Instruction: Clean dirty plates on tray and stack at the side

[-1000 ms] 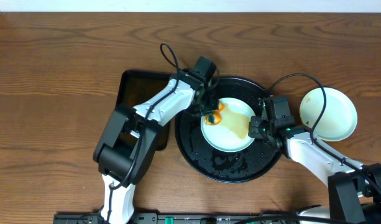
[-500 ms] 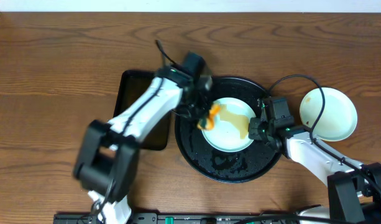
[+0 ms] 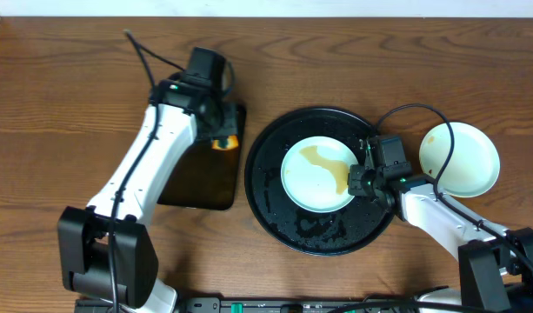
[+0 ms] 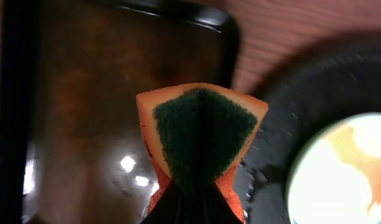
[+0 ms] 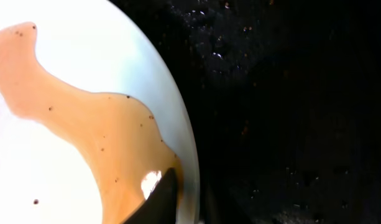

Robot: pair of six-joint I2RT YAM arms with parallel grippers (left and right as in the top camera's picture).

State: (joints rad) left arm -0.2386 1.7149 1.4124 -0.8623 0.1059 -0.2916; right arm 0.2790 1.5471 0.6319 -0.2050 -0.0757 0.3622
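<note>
Wood-grain tabletop, glossy round black tray, brown-smeared mint plate

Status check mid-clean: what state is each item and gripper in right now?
sponge, folded, pinched over the rectangular tray.
left gripper, shut on the sponge.
mint plate, in the round tray, brown smear across its top and right.
right gripper, shut on the mint plate's right rim.
side plate, on the tabletop, small brown spot near its left rim.
round tray, wet and speckled.
</note>
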